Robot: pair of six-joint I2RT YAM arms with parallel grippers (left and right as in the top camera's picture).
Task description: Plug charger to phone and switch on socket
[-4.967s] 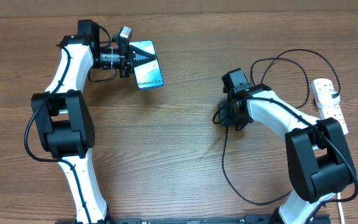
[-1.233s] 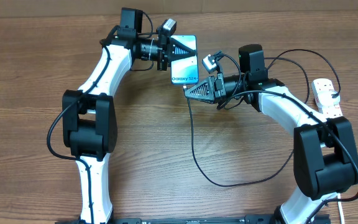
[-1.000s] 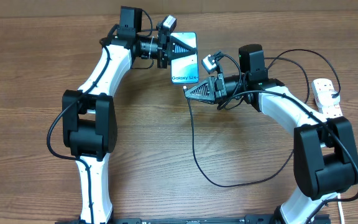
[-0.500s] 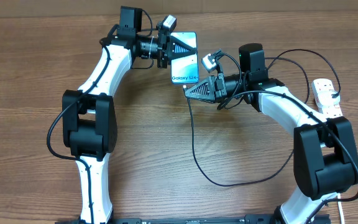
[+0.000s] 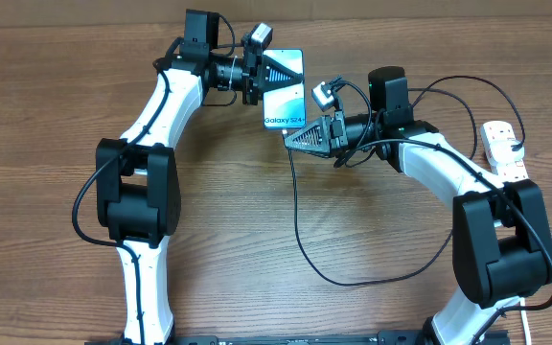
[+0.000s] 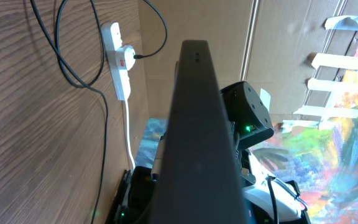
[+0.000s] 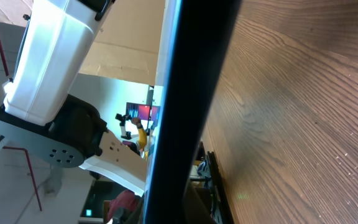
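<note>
The overhead camera is looking straight down from above the table (image 5: pixel 46 96), taking in the left arm (image 5: pixel 151 125) and right arm (image 5: pixel 448 172) whole. The left wrist camera is sitting rolled sideways, a dark bar (image 6: pixel 197 137) close against its lens, sharing the socket (image 6: pixel 118 59) and right arm with the overhead. The right wrist camera is sitting rolled likewise, equally close behind another dark bar (image 7: pixel 191 93), sharing the left arm.

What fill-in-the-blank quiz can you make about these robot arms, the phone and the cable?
The left gripper is shut on the slim black-edged phone, whose screen reads ___ S24+. The right gripper pinches the long thin black charger cable, which loops over the brown ___ table. The white oblong power strip has a ___ switch.
Missing words: Galaxy, wooden, red.
</note>
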